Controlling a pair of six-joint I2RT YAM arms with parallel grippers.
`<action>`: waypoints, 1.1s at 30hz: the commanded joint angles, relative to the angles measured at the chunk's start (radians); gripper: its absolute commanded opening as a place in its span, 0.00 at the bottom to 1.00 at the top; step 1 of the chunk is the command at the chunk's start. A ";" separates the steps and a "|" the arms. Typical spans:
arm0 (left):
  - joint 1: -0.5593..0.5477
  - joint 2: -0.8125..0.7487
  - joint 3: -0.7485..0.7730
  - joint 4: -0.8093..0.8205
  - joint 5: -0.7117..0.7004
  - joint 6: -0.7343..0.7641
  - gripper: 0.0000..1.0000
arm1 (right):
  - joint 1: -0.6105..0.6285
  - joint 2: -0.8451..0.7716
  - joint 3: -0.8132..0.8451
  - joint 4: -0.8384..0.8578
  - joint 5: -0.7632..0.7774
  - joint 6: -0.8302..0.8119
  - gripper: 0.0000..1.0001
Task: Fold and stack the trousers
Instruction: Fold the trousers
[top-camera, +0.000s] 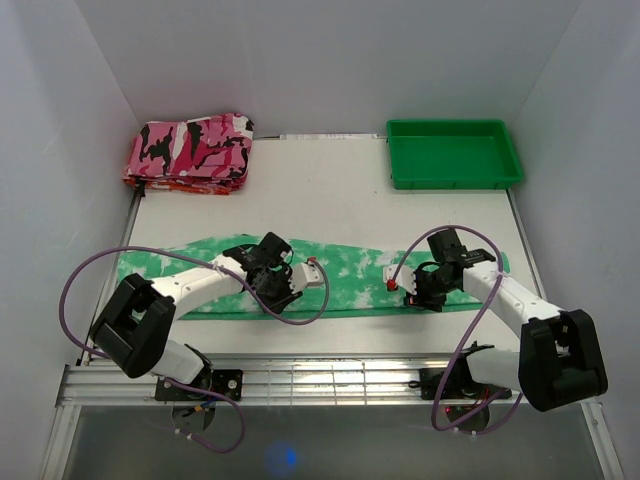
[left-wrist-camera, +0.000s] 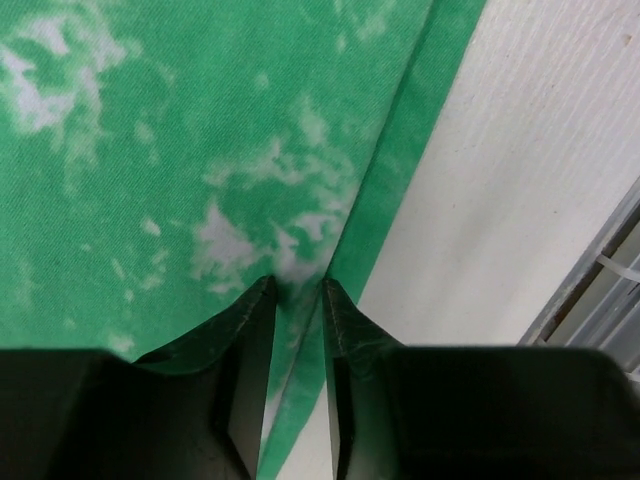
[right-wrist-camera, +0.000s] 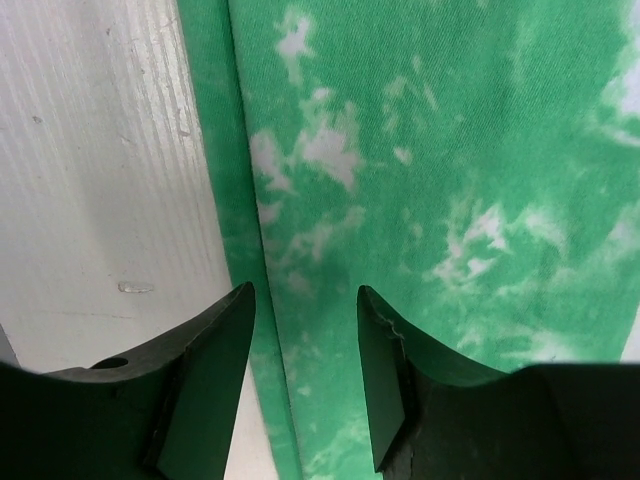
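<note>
The trousers (top-camera: 345, 272), bright green with white blotches, lie flat in a long strip across the near half of the table. My left gripper (top-camera: 282, 298) is down on their near edge left of the middle. In the left wrist view (left-wrist-camera: 297, 285) its jaws stand a narrow gap apart, with the cloth edge (left-wrist-camera: 300, 180) between the tips, not yet pinched. My right gripper (top-camera: 416, 297) is at the near edge further right. In the right wrist view (right-wrist-camera: 305, 295) it is open, straddling the trousers' layered edge (right-wrist-camera: 420, 150) with nothing gripped.
A folded pink, black and white camouflage cloth (top-camera: 190, 152) lies at the back left. A green plastic tray (top-camera: 453, 152) stands at the back right. White walls close in both sides. A metal rail (top-camera: 320, 378) runs along the near table edge.
</note>
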 joint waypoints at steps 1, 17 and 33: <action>0.015 -0.029 0.006 -0.002 -0.014 0.009 0.34 | 0.006 -0.040 -0.016 -0.028 0.010 -0.054 0.52; 0.038 -0.019 0.022 -0.010 0.007 0.018 0.00 | -0.011 0.006 -0.034 0.009 0.022 -0.078 0.48; 0.047 -0.037 0.017 -0.024 0.021 0.023 0.00 | -0.040 0.052 0.072 -0.047 -0.018 -0.078 0.47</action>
